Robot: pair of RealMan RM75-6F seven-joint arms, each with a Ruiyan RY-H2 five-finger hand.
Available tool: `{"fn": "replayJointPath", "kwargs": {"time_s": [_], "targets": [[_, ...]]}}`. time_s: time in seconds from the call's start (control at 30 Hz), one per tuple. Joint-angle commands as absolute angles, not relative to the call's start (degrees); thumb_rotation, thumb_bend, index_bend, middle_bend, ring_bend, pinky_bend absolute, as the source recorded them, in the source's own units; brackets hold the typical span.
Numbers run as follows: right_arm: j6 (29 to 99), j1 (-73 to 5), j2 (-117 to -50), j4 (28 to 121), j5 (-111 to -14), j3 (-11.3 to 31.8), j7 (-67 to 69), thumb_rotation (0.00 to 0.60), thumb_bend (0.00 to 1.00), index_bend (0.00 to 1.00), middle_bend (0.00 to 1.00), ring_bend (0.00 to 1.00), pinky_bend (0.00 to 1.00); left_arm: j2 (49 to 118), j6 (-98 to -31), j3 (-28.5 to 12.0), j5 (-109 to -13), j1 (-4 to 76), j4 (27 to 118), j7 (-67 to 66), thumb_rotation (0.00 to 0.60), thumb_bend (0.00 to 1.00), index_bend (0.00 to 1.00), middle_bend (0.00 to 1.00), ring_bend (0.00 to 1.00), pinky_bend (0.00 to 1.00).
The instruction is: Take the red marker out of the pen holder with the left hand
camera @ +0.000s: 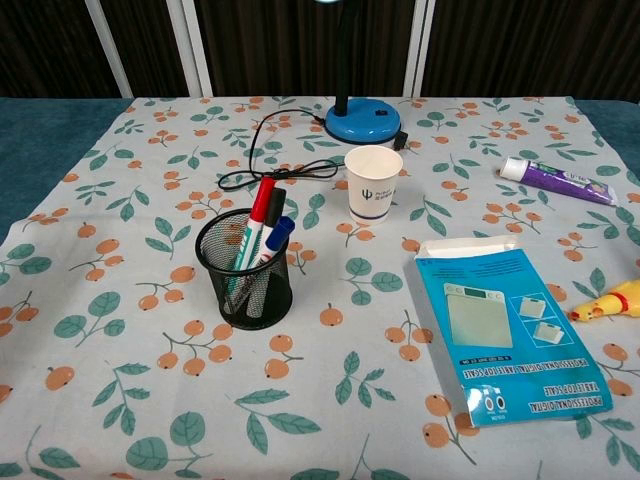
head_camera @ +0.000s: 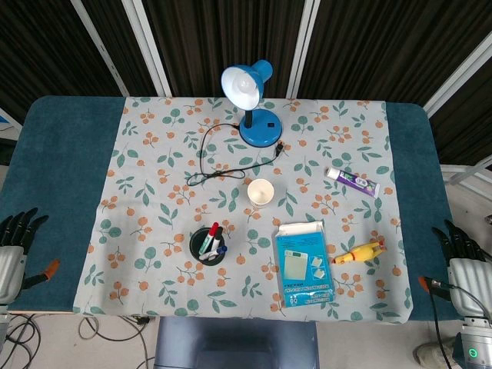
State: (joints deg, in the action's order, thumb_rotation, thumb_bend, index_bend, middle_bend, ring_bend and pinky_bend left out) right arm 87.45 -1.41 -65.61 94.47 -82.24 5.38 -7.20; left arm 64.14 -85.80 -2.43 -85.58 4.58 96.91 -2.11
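A black mesh pen holder (head_camera: 207, 246) (camera: 245, 270) stands on the floral cloth near the table's front. Several markers lean in it; the red-capped marker (head_camera: 213, 230) (camera: 262, 201) sticks up highest, beside a black-capped and a blue-capped one. My left hand (head_camera: 15, 250) hovers above the far left edge of the table, fingers apart and holding nothing, far from the holder. My right hand (head_camera: 465, 257) hovers above the far right edge, also with fingers spread and empty. Neither hand shows in the chest view.
A white paper cup (head_camera: 260, 192) (camera: 371, 184) stands behind the holder. A blue desk lamp (head_camera: 254, 100) with a black cord (head_camera: 211, 157) is at the back. A blue package (head_camera: 301, 264) (camera: 505, 325), yellow rubber chicken (head_camera: 360, 251) and toothpaste tube (head_camera: 352, 181) lie to the right.
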Motion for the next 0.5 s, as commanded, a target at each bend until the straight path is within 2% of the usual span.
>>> {"fn": "replayJointPath", "kwargs": {"time_s": [0.03, 0.5], "targets": [[87.5, -1.4, -65.6, 94.4, -82.3, 5.4, -7.1, 0.6, 0.16, 0.15, 0.05, 0.1, 0.18, 64.2, -85.9, -2.4, -85.7, 4.5, 96.9, -2.4, 0.6, 0.22, 0.14, 0.03, 0.0, 0.0], [87.5, -1.4, -65.4, 94.4, -82.6, 5.2, -6.9, 0.6, 0.16, 0.15, 0.05, 0.1, 0.18, 64.6, -86.3, -2.3, -86.1, 4.4, 96.9, -2.4, 0.6, 0.22, 0.14, 0.03, 0.0, 0.0]]}}
